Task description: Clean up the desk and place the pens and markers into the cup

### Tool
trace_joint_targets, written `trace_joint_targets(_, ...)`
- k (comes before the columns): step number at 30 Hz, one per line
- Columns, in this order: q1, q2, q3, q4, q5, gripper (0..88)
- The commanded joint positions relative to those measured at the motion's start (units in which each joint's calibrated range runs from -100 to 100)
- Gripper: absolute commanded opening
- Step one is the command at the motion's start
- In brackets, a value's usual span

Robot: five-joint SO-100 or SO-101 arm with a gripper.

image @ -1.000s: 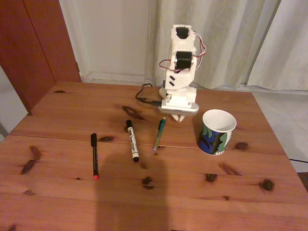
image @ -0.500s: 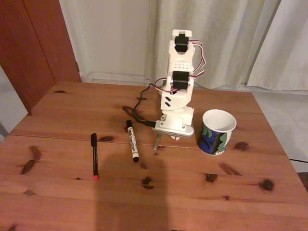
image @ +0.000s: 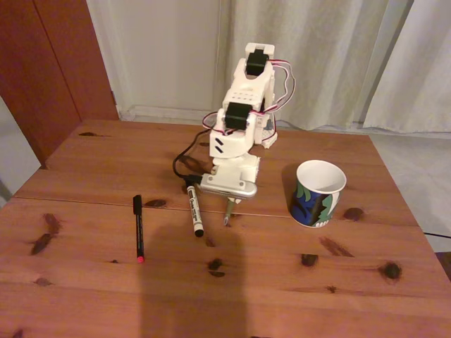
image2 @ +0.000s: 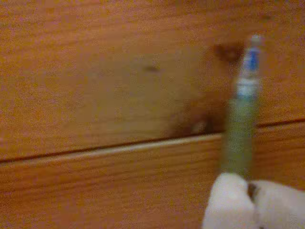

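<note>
The green pen (image: 227, 213) lies on the desk (image: 282, 289), its upper part hidden under my white arm. My gripper (image: 230, 200) hangs low right over it. In the wrist view the green pen (image2: 238, 133) is a blur running up from my gripper (image2: 252, 191), whose two white fingertips (image2: 226, 202) look pressed together just over its near end. The white marker (image: 194, 210) with black ends lies just left of the arm. Further left is the thin black pen (image: 138, 229) with a red tip. The cup (image: 318, 193) stands upright to the right, nothing showing inside.
A black cable (image: 184, 160) trails across the desk behind the arm. Curtains (image: 338, 63) and a wall close off the back. The desk's right edge (image: 412, 211) drops to the floor.
The arm has swung left and lowered; its wrist plate has gone from behind the green pen's top end to over the pen, near the marker's cap. Pens, marker and cup have not moved.
</note>
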Motion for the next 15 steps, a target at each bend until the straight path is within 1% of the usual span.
trace_joint_targets(1, 0.6, -1.3, 0.6, -1.1, 1.1, 0.9)
trace_joint_targets(9, 0.0, -1.4, 3.2, -1.4, 1.2, 1.2)
trace_joint_targets(13, 0.0, -1.4, 3.2, -1.6, 1.3, 9.6)
trace_joint_targets(15, 0.2, -1.4, 3.2, -1.5, 2.4, 13.4)
